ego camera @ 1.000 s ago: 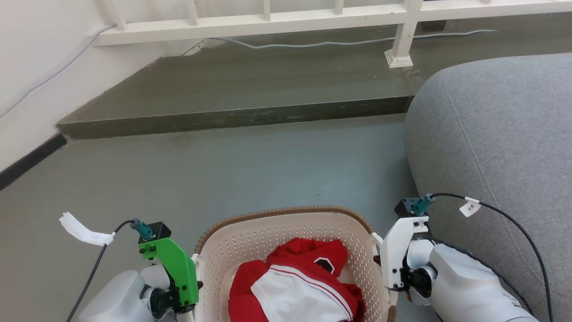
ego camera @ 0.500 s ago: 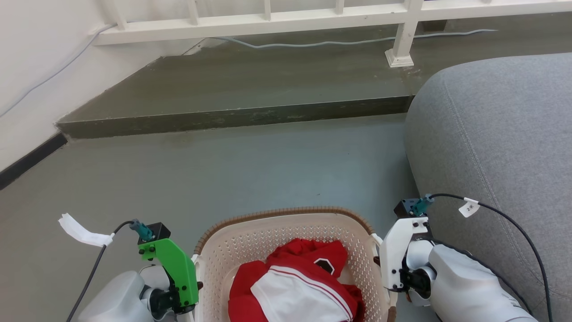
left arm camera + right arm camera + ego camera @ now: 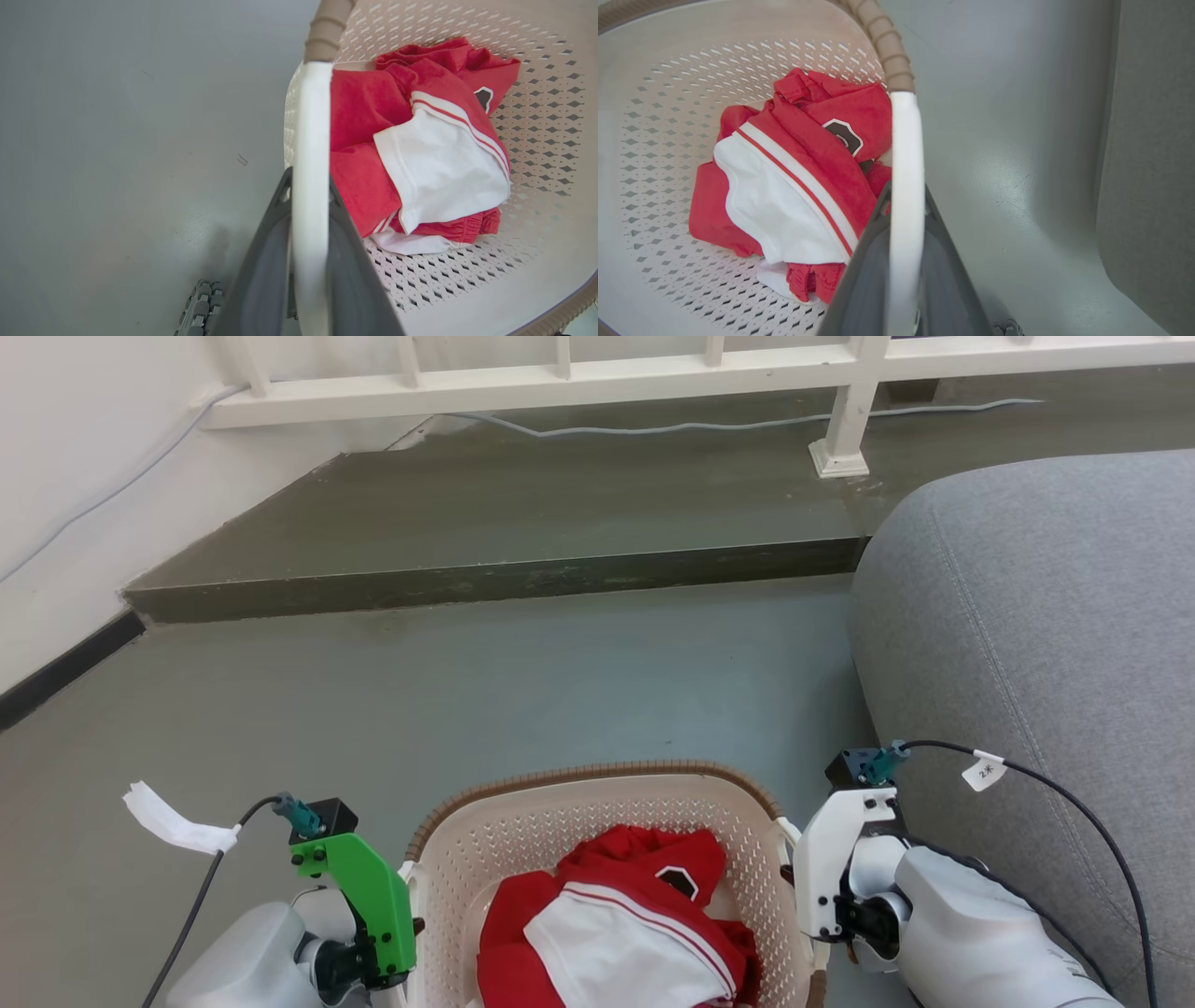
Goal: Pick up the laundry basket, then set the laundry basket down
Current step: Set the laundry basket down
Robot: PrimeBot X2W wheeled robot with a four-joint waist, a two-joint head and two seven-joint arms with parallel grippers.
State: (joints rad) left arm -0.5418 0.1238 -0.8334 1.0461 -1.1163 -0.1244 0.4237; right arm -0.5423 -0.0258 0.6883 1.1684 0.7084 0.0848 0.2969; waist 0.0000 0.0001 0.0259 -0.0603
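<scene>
The laundry basket (image 3: 560, 835) sits low between your two arms at the bottom of the head view. It is over the grey floor (image 3: 485, 700), with the grey sofa (image 3: 1027, 616) just beside your right forearm and the dark step (image 3: 485, 583) well ahead. Its base is hidden, so you cannot tell whether it rests on the floor or hangs above it. I judge you are somewhere between the lift and the set-down.

A heap of red and white clothes (image 3: 616, 924) lies in the middle of the basket. The load looks soft and light, and should not pull much to either side.

The left pincer (image 3: 309, 179) is clamped on the white left handle (image 3: 310, 116), one dark finger on each side of the bar. The right pincer (image 3: 906, 189) grips the right handle (image 3: 906, 140) the same way.

To do this step well:
- Move both arms as one, at the same height and the same pace, so the rim stays level and neither thin handle slides along the fingers.
- Mind the sofa, and leave room on the right before you travel or lower.
- Bring the basket straight down onto open floor.
- Loosen your grip only once the base is plainly bearing its own weight.
- Release both sides together.
</scene>
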